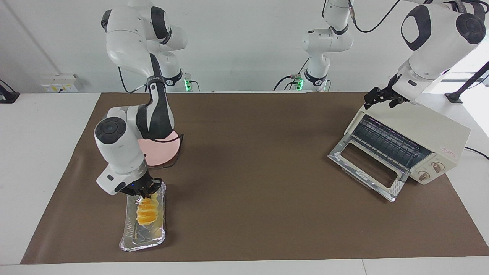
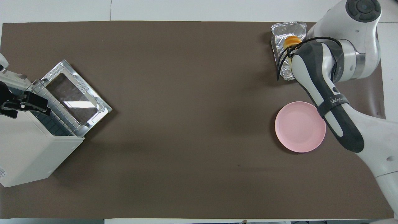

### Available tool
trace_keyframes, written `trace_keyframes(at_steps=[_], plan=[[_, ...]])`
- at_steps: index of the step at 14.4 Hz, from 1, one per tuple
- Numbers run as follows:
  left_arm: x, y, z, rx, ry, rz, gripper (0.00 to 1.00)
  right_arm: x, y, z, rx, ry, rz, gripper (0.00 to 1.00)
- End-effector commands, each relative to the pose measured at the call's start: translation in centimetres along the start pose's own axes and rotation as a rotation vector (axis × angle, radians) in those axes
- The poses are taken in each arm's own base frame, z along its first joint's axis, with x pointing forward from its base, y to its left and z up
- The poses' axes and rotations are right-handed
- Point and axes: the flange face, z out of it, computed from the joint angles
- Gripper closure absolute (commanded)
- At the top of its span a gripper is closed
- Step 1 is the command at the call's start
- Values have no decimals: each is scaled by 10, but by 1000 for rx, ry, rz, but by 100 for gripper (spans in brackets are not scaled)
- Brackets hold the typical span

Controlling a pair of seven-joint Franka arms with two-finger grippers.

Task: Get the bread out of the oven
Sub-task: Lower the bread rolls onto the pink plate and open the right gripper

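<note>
Facing view: the bread [image 1: 146, 212], a small golden loaf with crosswise ridges, hangs by its middle from the right gripper [image 1: 144, 192], tilted, over the foil tray [image 1: 134, 236] that lies toward the right arm's end of the table; whether its lower end still touches the tray cannot be told; the fingertips are drawn close together on that middle part, so the pincer is gripping the bread. The loaf is judged light and soft, its ridged crust likely to dent or tear between segments if pinched hard; the hold shown, across the middle of its length, would balance it better than an end grip, from which it may swing or slip; the tray, thin and crinkled, would shift easily if dragged. The pink plate [image 1: 162, 151] sits on the brown mat [image 1: 252, 152], nearer to the robots than the tray, partly masked by the right arm. The oven [image 1: 416, 141] stands toward the left arm's end, its glass door [image 1: 366, 168] dropped flat and its wire rack [image 1: 386, 143] bare; the bread is thus already out and well apart from it.

Overhead view: the left gripper [image 2: 18, 104] hovers over the oven's top near the front edge, jaws spread wide, holding nothing; that arm waits. The right arm covers most of the loaf [image 2: 291, 41] and part of the tray [image 2: 281, 31].
</note>
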Motion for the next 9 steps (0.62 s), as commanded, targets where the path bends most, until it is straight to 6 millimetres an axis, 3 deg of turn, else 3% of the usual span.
trace_keyframes(at_steps=[1,5,7,9], plan=[[-6,-1,-4,-11,16,4,0,-59,-2,-39,30,-36,-1,100],[-6,-1,-4,-11,16,4,0,-145,0,-55,72,-59,34,100],[-6,-1,-4,-11,16,4,0,-197,1,-35,71,-12,52,100],[-6,-1,-4,-11,16,4,0,-249,-3,-2,72,51,65,100]])
